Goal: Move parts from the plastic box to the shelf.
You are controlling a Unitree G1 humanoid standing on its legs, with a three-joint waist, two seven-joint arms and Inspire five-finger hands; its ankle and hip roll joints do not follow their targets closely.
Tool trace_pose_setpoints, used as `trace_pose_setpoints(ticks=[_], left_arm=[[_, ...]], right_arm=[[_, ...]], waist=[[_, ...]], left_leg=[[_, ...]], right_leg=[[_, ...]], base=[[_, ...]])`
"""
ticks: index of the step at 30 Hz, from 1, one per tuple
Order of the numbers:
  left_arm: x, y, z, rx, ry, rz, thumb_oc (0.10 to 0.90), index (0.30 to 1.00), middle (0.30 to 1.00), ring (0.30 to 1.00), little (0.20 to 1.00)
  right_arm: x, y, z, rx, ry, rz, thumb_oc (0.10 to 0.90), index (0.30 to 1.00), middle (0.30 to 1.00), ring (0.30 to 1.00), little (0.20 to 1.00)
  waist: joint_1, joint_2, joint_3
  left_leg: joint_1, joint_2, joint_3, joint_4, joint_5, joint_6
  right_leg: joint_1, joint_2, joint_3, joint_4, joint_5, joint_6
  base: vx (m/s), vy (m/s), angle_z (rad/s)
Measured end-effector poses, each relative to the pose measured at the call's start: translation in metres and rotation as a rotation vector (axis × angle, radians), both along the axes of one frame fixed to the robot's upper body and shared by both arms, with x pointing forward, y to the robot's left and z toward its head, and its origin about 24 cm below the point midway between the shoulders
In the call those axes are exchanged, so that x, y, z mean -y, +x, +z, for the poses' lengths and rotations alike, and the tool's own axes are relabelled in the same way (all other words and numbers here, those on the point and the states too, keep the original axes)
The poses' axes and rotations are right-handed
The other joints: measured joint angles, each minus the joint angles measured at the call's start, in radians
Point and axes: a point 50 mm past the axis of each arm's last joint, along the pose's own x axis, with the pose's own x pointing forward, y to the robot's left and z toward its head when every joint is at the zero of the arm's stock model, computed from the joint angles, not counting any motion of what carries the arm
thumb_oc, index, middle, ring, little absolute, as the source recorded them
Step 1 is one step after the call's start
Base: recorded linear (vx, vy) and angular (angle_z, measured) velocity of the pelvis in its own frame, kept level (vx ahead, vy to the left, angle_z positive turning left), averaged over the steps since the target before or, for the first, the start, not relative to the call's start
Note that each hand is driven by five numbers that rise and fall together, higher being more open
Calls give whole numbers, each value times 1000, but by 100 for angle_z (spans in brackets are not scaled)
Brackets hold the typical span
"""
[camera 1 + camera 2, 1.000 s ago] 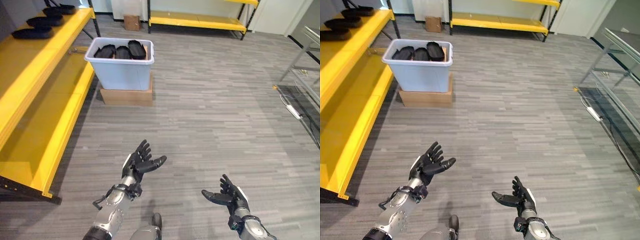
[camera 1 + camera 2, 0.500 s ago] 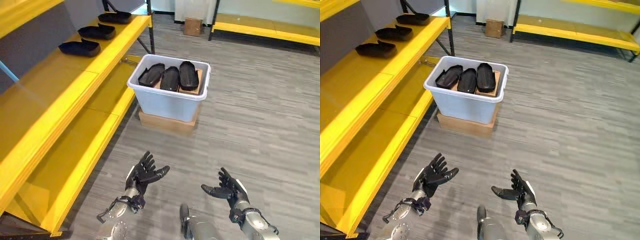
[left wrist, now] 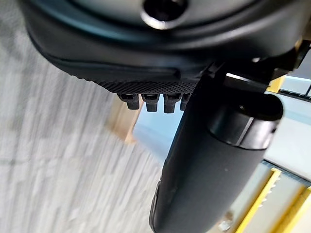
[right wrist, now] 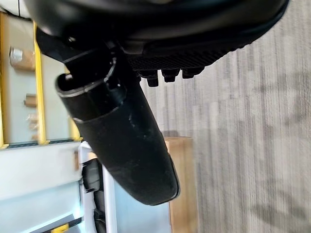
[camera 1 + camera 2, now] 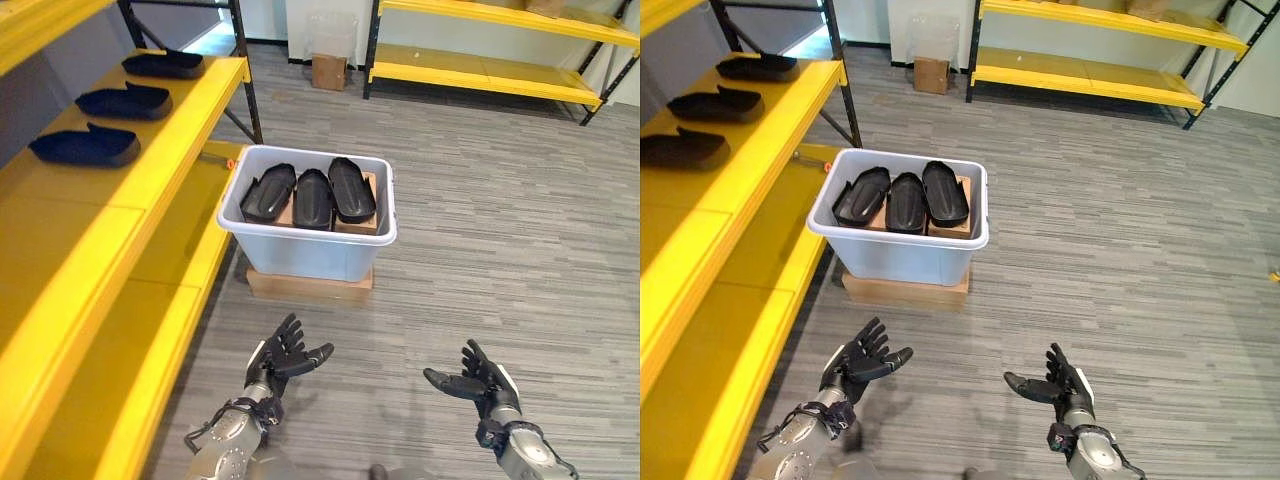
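Since a second ago my head camera has swung, so the box that sat far off to my upper left now sits ahead of me and nearer; my 2 hands keep the same raised, empty pose.

Largest first: the long yellow metal shelf (image 5: 150,150) runs along my left side, with an upper deck and a lower deck beneath it. On the upper deck lie 3 black moulded plastic parts (image 5: 85,146), well apart from each other in a row.

Ahead of me on the grey plank floor (image 5: 500,220) stands the pale grey rectangular plastic box (image 5: 305,255), resting on a flat brown cardboard block (image 5: 308,286). Inside it, 3 more of the black parts (image 5: 313,196) lie side by side, touching, on a cardboard layer.

A second yellow shelf (image 5: 480,75) crosses the far wall, with a small brown carton (image 5: 327,71) on the floor beside it.

My left hand (image 5: 283,356) hovers low, fingers spread and straight, holding nothing. My right hand (image 5: 478,378) hovers likewise, fingers relaxed, thumb out, empty. Both are well short of the box.

I judge the parts to be stiff, light, hollow shells with smooth, possibly slippery skins. Each is long and narrow, so I would grasp it across its middle, thumb on 1 long edge and fingers on the other.
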Motion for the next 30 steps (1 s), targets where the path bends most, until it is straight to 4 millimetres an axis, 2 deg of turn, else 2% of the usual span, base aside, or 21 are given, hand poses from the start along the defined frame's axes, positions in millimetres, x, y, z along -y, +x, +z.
trace_pose_setpoints(ticks=[1, 2, 6, 8, 9, 10, 11, 12, 13, 14, 15, 16, 17, 18, 19, 20, 21, 23, 26, 27, 30], left_arm=[[-2, 1, 1, 2, 4, 1, 900, 1000, 1000, 1000, 1000], [-7, 3, 3, 9, 23, 4, 900, 1000, 1000, 1000, 1000], [-20, 5, 7, 19, 64, 13, 900, 1000, 1000, 1000, 1000], [-19, 5, 7, 19, 64, 9, 900, 1000, 1000, 1000, 1000], [-11, 8, 6, 13, 56, -11, 900, 1000, 1000, 1000, 1000], [-5, 4, 2, 1, 31, -13, 900, 1000, 1000, 1000, 1000], [-2, 1, 0, -6, 27, -13, 900, 1000, 1000, 1000, 1000], [-3, 1, 0, -3, 31, -17, 900, 1000, 1000, 1000, 1000], [-3, 1, 1, -1, 38, -20, 900, 1000, 1000, 1000, 1000], [-5, 1, 0, -1, 53, -17, 900, 1000, 1000, 1000, 1000], [-6, -1, 0, -5, 55, -12, 900, 1000, 1000, 1000, 1000], [-7, 0, 0, -3, 58, -12, 900, 1000, 1000, 1000, 1000], [-8, 2, 2, 6, 56, -10, 900, 1000, 1000, 1000, 1000], [-9, 3, 3, 11, 55, -3, 900, 1000, 1000, 1000, 1000], [-11, 3, 4, 15, 63, -2, 900, 1000, 1000, 1000, 1000], [-16, 5, 5, 18, 75, 6, 900, 1000, 1000, 1000, 1000], [-11, 0, -4, -18, 47, 28, 900, 1000, 1000, 1000, 1000], [-3, -7, -10, -39, 12, 31, 900, 1000, 1000, 1000, 1000], [-2, -11, -10, -36, 2, 18, 900, 1000, 1000, 1000, 1000], [-2, -12, -9, -31, 2, 15, 900, 1000, 1000, 1000, 1000], [-4, -19, -12, -48, 0, 23, 900, 1000, 1000, 1000, 1000]], right_arm=[[-4, -1, -2, -3, 16, 7, 900, 1000, 1000, 1000, 1000], [-9, 1, -2, 3, 34, 14, 900, 1000, 1000, 1000, 1000], [-19, 13, 3, 43, 60, 37, 900, 1000, 1000, 1000, 1000], [-19, 16, 5, 57, 64, 34, 900, 1000, 1000, 1000, 1000], [-14, 19, 9, 77, 60, 8, 900, 1000, 1000, 1000, 1000], [-8, 19, 13, 85, 38, 7, 900, 1000, 1000, 1000, 1000], [-9, 15, 9, 69, 43, -9, 900, 1000, 1000, 1000, 1000], [-10, 16, 10, 70, 43, -4, 900, 1000, 1000, 1000, 1000], [-11, 16, 10, 71, 40, 7, 900, 1000, 1000, 1000, 1000], [-13, 14, 8, 57, 37, 19, 900, 1000, 1000, 1000, 1000], [-17, 13, 6, 49, 41, 33, 900, 1000, 1000, 1000, 1000], [-18, 13, 7, 52, 45, 40, 900, 1000, 1000, 1000, 1000], [-19, 15, 8, 59, 49, 45, 900, 1000, 1000, 1000, 1000], [-21, 18, 9, 65, 54, 49, 900, 1000, 1000, 1000, 1000], [-25, 19, 8, 70, 66, 45, 900, 1000, 1000, 1000, 1000], [-27, 20, 8, 74, 73, 49, 900, 1000, 1000, 1000, 1000], [-20, 27, 13, 87, 42, 62, 900, 1000, 1000, 1000, 1000], [-14, 21, 10, 64, 23, 49, 900, 1000, 1000, 1000, 1000], [-12, 13, 6, 33, 20, 45, 900, 1000, 1000, 1000, 1000], [-12, 13, 6, 35, 19, 46, 900, 1000, 1000, 1000, 1000], [-10, 18, 11, 54, 13, 48, 900, 1000, 1000, 1000, 1000]], waist=[[10, -14, -8], [21, -31, -14], [47, -32, -16], [45, -32, -16], [38, -16, -10], [35, 28, -19], [32, 22, -17], [27, 22, -13], [20, 33, -5], [24, 38, 1], [31, 43, 4], [33, 50, 5], [31, 59, 11], [35, 65, 15], [26, 46, 12], [-2, 5, 18], [-2, 45, 33], [1, 65, 31], [23, 61, 29], [23, 55, 26], [26, 53, 12]], left_leg=[[0, -30, 7, -2, -3, 3], [0, -60, 30, 0, -9, 23], [0, -137, 72, 19, -38, 61], [-24, -168, 91, 54, -49, 75], [-109, -186, 96, 234, -141, 192], [-105, -178, 95, 232, -177, 170], [-74, -197, 125, 180, -177, 136], [-54, -205, 128, 148, -178, 154], [-41, -203, 136, 129, -151, 155], [-26, -208, 145, 121, -140, 171], [-9, -214, 149, 102, -140, 172], [-8, -213, 150, 87, -140, 172], [-9, -213, 148, 75, -140, 171], [-6, -212, 155, 25, -143, 166], [0, -233, 168, 15, -151, 149], [-50, -264, 179, 192, -193, 194], [-19, -234, 165, 274, -275, 158], [22, -237, 164, 214, -264, 131], [48, -227, 145, 149, -244, 118], [64, -215, 132, 110, -216, 105], [103, -177, 124, 39, -194, 88]], right_leg=[[1, -31, 0, -11, -3, 4], [4, -60, 1, -37, 3, 6], [37, -145, 3, -90, 61, 66], [17, -172, 3, -81, 76, 49], [-68, -189, -1, 73, 65, 47], [-107, -168, 12, 142, 75, 34], [-164, -186, 33, 235, 124, -10], [-217, -208, 27, 314, 154, -12], [-244, -209, 12, 361, 172, -8], [-265, -230, -46, 378, 142, -3], [-277, -223, -97, 325, 103, 4], [-276, -211, -129, 272, 100, 10], [-282, -190, -133, 216, 101, 10], [-275, -156, -142, 74, 109, 24], [-274, -161, -149, -43, 115, 37], [-262, -206, -125, -105, 180, 107], [-251, -199, -121, -85, 272, 109], [-232, -189, -113, -112, 274, 104], [-194, -164, -128, -155, 302, 86], [-188, -148, -136, -163, 322, 65], [-173, -108, -153, -172, 312, 40]], base=[[100, 145, -1], [102, 163, -13], [108, 265, -5], [72, 425, 5], [0, 321, 5], [-22, 336, -6], [10, 325, -17], [23, 220, -15], [148, 150, -10], [183, 15, -24], [256, -23, -26], [155, -68, -15], [289, -161, 2], [217, -120, 9], [208, -119, 33], [141, -109, 15], [225, -165, -1], [220, -162, -18], [160, -156, 15], [208, -211, 29], [116, -98, 10]])
